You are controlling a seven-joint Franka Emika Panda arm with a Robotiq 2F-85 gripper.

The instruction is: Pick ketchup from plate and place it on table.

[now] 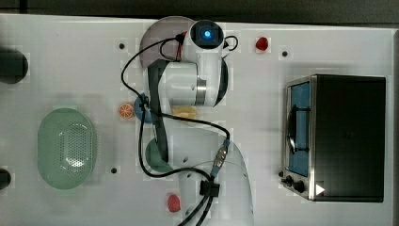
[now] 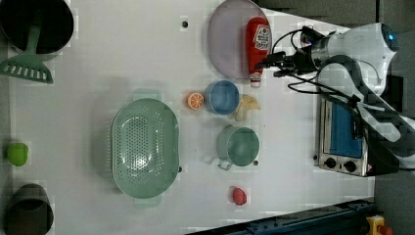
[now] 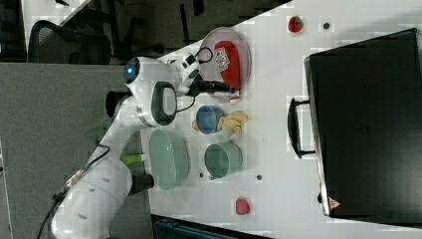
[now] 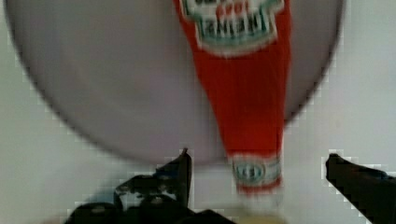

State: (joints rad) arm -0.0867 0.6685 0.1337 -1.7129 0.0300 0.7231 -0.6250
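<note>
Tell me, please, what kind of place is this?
Probably a robot lab's mock kitchen: a white table with mounting holes carries a toaster oven, a green colander and a ketchup bottle lying on a plate.

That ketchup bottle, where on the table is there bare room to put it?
Left view: a wide bare stretch of table lies between the plate holding the ketchup bottle, the spatula and the colander. It is crowded around the blue bowl and green cup.

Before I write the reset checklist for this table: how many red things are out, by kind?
Ketchup bottle, lying on the plate: 1
Small red strawberry-like piece: 1
Duller pinkish-red lump: 1
Total: 3
</note>
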